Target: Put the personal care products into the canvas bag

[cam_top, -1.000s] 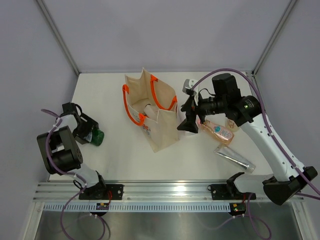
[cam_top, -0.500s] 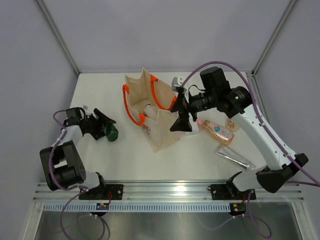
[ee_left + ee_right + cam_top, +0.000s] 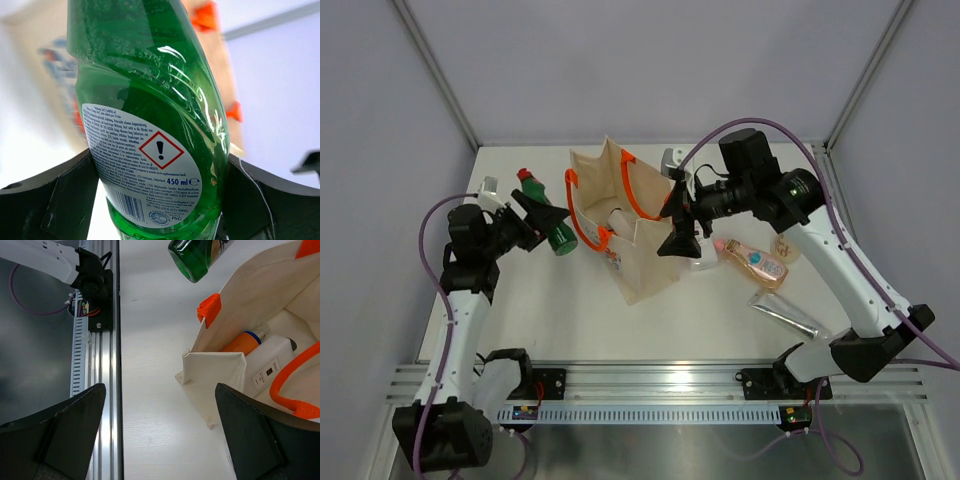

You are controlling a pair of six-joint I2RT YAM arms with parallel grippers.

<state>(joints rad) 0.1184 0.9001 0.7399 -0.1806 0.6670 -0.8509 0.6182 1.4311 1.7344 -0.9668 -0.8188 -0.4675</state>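
My left gripper [image 3: 544, 221] is shut on a green bottle [image 3: 552, 225] with a red cap and holds it in the air just left of the canvas bag [image 3: 638, 262]. In the left wrist view the green bottle [image 3: 150, 120] fills the frame between my fingers [image 3: 65, 200]. The bag stands open, with orange handles. Inside it lie an orange bottle with a blue cap [image 3: 244, 342] and a white flat bottle [image 3: 270, 367]. My right gripper [image 3: 680, 238] is open and empty, above the bag's right side. A pink bottle [image 3: 753, 260], a beige bottle [image 3: 785, 247] and a silver tube [image 3: 788, 317] lie right of the bag.
The aluminium rail [image 3: 650, 385] runs along the table's near edge and also shows in the right wrist view [image 3: 95, 365]. The enclosure walls [image 3: 440, 90] stand behind and beside the white table [image 3: 550, 320]. The green bottle's base [image 3: 195, 257] hangs near the bag's orange handle [image 3: 209, 310].
My left arm has lifted the green bottle off the table at the far left and carried it right, up to the bag. My right gripper has moved slightly left over the bag.
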